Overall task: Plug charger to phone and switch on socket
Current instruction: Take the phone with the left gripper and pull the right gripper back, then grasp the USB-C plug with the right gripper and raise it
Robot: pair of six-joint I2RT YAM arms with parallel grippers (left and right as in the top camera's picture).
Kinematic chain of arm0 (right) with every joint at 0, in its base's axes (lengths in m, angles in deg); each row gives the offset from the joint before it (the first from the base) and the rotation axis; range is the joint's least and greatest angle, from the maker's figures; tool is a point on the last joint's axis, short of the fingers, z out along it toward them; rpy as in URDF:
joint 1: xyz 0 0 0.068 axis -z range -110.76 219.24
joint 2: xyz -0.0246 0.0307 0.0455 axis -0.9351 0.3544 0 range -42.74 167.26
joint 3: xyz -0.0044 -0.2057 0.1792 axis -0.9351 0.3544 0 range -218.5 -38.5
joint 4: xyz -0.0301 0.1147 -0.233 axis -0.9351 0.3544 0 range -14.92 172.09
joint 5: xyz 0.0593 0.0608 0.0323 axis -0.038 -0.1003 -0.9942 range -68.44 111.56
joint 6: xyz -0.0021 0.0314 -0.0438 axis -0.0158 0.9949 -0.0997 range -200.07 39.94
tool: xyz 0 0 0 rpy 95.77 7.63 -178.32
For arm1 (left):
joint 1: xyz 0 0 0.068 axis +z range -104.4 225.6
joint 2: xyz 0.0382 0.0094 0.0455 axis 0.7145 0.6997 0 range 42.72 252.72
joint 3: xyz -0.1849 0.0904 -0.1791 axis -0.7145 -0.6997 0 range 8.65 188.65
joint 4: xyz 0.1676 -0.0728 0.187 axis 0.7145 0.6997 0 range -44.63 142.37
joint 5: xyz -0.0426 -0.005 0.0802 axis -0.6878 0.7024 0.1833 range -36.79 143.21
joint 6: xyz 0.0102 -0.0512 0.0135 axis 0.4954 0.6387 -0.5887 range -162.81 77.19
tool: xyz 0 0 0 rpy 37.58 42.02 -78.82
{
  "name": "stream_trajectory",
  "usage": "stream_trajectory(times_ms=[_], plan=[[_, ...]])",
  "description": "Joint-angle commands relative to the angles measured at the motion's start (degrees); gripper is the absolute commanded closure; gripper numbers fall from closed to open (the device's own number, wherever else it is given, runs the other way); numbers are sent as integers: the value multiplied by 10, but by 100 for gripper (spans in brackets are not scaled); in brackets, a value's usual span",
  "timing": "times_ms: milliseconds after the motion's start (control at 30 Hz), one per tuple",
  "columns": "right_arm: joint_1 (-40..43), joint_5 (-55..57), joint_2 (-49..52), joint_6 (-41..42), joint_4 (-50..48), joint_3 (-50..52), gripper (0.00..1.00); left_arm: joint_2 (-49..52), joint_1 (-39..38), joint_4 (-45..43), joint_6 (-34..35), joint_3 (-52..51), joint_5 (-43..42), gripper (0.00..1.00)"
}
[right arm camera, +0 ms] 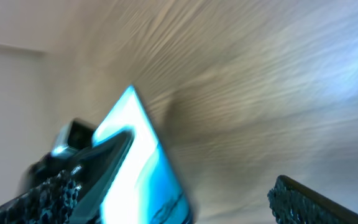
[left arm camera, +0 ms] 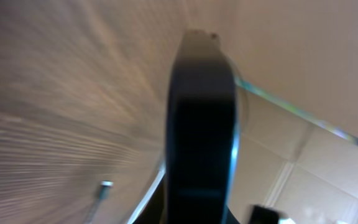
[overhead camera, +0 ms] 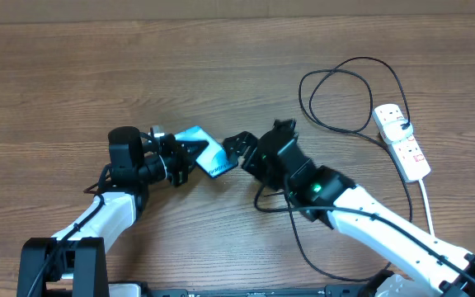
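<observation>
The left gripper (overhead camera: pixel 178 157) has its fingers clamped on the phone (overhead camera: pixel 203 151), one across the screen and the other behind it. It holds the phone lifted off the table (overhead camera: pixel 97 74) and tilted, with the free short end turned toward the other arm. That seems meant to offer the charging port at a steady height instead of leaving it flat on the wood.

The right gripper (overhead camera: pixel 239 150) sits just beside that free end. In its own camera the two textured pads (right arm camera: pixel 316 199) stand well apart at the lower corners, with the phone's end visible between them, so the fingers look spread. A plug tip shows on the table in the left wrist view.

The phone has a bright blue-white screen and a thin dark rim, with dark lettering near one short edge that is too blurred to read. From the left wrist it shows only as a dark, edge-on slab.

Further out, the charger (overhead camera: pixel 345 91) lies in a loose loop near the socket (overhead camera: pixel 404 140), then trails down and under the right arm. The socket is well apart from both grippers at the right edge, a black plug seated in it. My guess is the plugging step is not yet done and the switch comes after
</observation>
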Motion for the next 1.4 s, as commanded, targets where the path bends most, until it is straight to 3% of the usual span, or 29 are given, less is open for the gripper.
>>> stream_trajectory(times_ms=[0, 167, 367, 667, 833, 1133, 1267, 1333, 1367], plan=[[48, 29, -5, -264, 50, 2, 0, -2, 13, 39, -80, 8, 6, 96], [91, 29, -3, -363, 184, 2, 0, -2, 29, 42, -37, 8, -96, 96], [93, 29, 27, -381, 293, 2, 4, -2, 47, 42, -25, 8, -143, 96], [86, -51, 104, -381, 289, 11, 10, -2, 49, 42, -25, 8, -159, 95], [79, -72, 131, -381, 285, 28, 33, -2, 55, 42, -25, 8, -174, 95], [80, -99, 133, -357, 239, 87, 54, -2, 124, 42, -25, 9, -210, 96], [80, -113, 133, -333, 212, 87, 85, -2, 124, 42, -28, 9, -215, 96], [80, -113, 133, -333, 208, 87, 96, -2, 124, 42, -30, 9, -217, 96], [80, -113, 133, -333, 208, 87, 96, -2, 123, 42, -34, 9, -217, 96]])
